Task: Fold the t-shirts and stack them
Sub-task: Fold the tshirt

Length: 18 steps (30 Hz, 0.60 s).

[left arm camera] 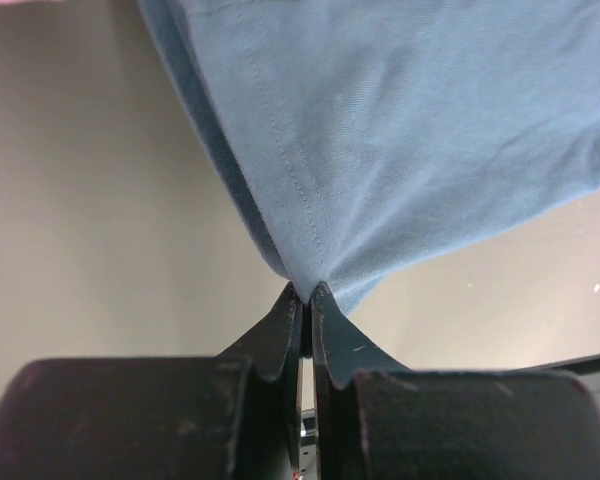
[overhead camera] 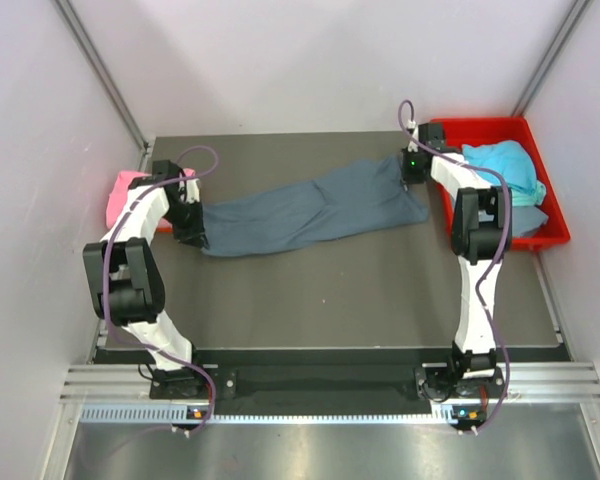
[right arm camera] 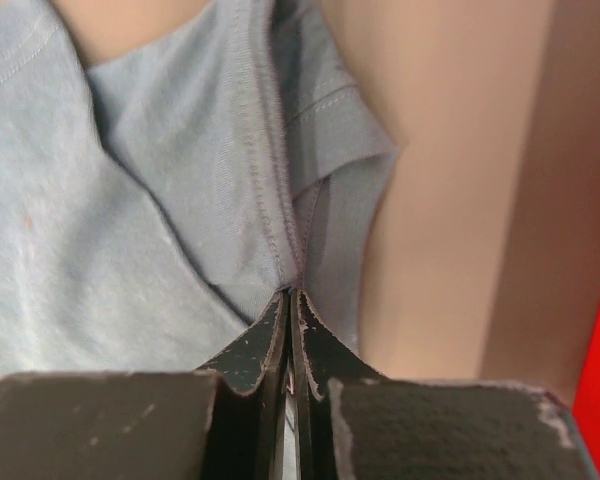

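1. The slate blue-grey t-shirt (overhead camera: pixel 310 210) stretches across the worktop (overhead camera: pixel 330 290) from 9 o'clock to 2 o'clock.
2. The left pincer (left arm camera: pixel 306 290) is clamped on its 9 o'clock end.
3. The right pincer (right arm camera: pixel 291 293) pinches a seamed edge at its 2 o'clock end.
4. A turquoise t-shirt (overhead camera: pixel 505 165) lies in the red bin (overhead camera: pixel 480 124) at 2 o'clock.
5. A pink t-shirt (overhead camera: pixel 125 190) lies at 9 o'clock.

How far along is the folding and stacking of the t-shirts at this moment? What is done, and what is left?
Done: perhaps one. A pink cloth t-shirt lies at the left edge of the table, half hidden, so its fold is unclear. In hand: the slate blue-grey t-shirt is stretched between the left gripper and the right gripper, both shut on it, not yet folded. Left: a turquoise t-shirt lies crumpled in the red plastic bin.
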Each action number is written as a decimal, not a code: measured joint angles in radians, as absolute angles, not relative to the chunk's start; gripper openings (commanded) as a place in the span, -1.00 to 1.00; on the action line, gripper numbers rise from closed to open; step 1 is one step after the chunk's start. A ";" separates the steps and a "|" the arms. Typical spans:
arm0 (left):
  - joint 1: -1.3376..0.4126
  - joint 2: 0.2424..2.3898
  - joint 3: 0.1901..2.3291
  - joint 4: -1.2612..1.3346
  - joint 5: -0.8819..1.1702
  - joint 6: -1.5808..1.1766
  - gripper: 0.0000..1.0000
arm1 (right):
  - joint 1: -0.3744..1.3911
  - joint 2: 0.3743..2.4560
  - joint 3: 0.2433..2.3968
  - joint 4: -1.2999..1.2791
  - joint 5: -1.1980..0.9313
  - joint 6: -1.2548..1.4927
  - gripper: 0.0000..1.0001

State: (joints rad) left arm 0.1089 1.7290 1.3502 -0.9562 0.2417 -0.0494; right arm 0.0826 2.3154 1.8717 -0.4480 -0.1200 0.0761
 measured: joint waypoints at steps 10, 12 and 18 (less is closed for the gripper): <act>0.056 1.654 1.242 -0.979 0.338 -0.029 -0.99 | 0.089 2.535 2.248 -0.516 -0.160 0.115 -1.00; 0.032 1.647 1.218 -0.990 0.362 -0.023 -1.00 | 0.092 2.576 2.323 -0.524 -0.167 0.129 -1.00; -0.052 1.639 1.197 -1.006 0.410 0.004 -1.00 | 0.102 2.597 2.378 -0.525 -0.184 0.170 -1.00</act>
State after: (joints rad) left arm -0.0517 1.6386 1.1969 -1.0061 0.4099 0.0040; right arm 0.1017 2.5969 2.3779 -0.5247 -0.1841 0.1696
